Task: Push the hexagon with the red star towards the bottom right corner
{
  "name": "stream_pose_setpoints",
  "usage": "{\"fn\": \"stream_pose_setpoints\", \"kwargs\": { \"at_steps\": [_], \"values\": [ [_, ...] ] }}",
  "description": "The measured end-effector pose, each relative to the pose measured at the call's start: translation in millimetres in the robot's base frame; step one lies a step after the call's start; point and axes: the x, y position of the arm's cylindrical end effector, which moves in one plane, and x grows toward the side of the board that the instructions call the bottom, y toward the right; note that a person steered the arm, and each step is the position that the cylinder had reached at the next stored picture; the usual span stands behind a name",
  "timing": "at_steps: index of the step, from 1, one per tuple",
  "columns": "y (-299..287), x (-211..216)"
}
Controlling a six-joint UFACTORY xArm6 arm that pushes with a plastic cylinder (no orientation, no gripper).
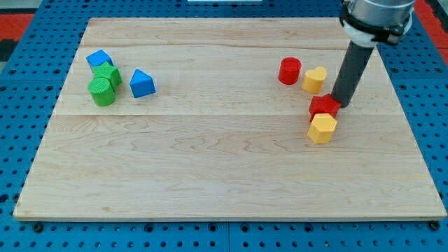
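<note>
A red star block (324,106) sits right of the board's middle, touching the top of a yellow hexagon (322,129) just below it. My tip (341,103) rests on the board against the red star's upper right side. The dark rod rises from there toward the view's top right.
A red cylinder (290,71) and a yellow heart-like block (315,80) lie above the star. At the left are a blue cube (99,59), a green block (108,73), a green cylinder (102,92) and a blue block (142,83). The wooden board (224,175) lies on a blue pegboard.
</note>
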Motion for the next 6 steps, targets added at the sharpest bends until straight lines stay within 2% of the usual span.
{"fn": "stream_pose_setpoints", "kwargs": {
  "at_steps": [1,2,3,4,6],
  "values": [
    [-34.6,34.0],
    [-13.6,22.8],
    [-44.4,42.4],
    [-45.3,82.0],
    [-30.1,51.2]
  ]
}}
